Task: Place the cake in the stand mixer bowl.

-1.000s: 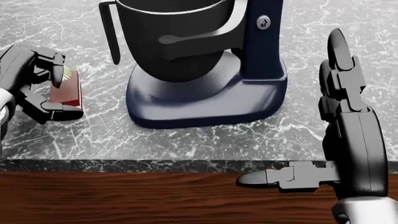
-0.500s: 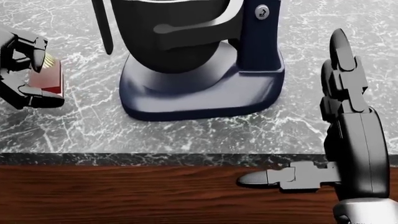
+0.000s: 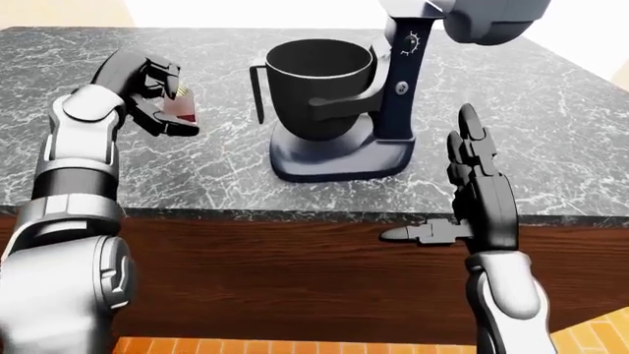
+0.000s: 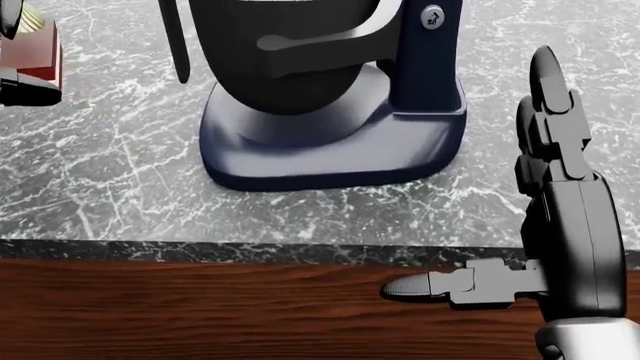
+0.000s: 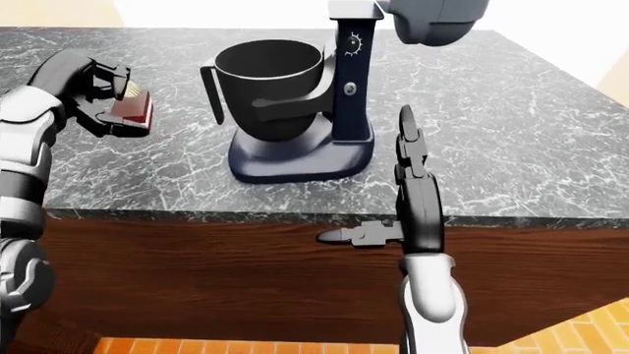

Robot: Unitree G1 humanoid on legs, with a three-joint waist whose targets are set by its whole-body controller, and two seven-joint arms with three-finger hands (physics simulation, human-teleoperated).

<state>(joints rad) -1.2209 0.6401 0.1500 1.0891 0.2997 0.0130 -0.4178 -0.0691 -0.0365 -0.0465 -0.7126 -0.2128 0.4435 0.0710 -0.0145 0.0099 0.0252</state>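
My left hand [image 3: 162,107] is shut on the cake [image 3: 183,110], a small red slice, and holds it above the counter to the left of the stand mixer [image 3: 388,96]. The cake also shows at the top left of the head view [image 4: 32,49]. The mixer's dark bowl [image 3: 319,85] stands open-topped on the navy base [image 4: 330,146], with its handle on the left. My right hand [image 3: 477,195] is open and empty, fingers straight, to the right of the mixer near the counter's near edge.
The grey marble counter [image 3: 551,125] has a dark wood face [image 3: 295,273] below its near edge. The mixer's head [image 3: 487,18] is tilted up above the bowl. An orange tiled floor [image 3: 295,346] shows at the bottom.
My left hand has lifted the cake up off the counter and toward the top left of the head view. The right hand has stayed in place. The view shifted slightly.
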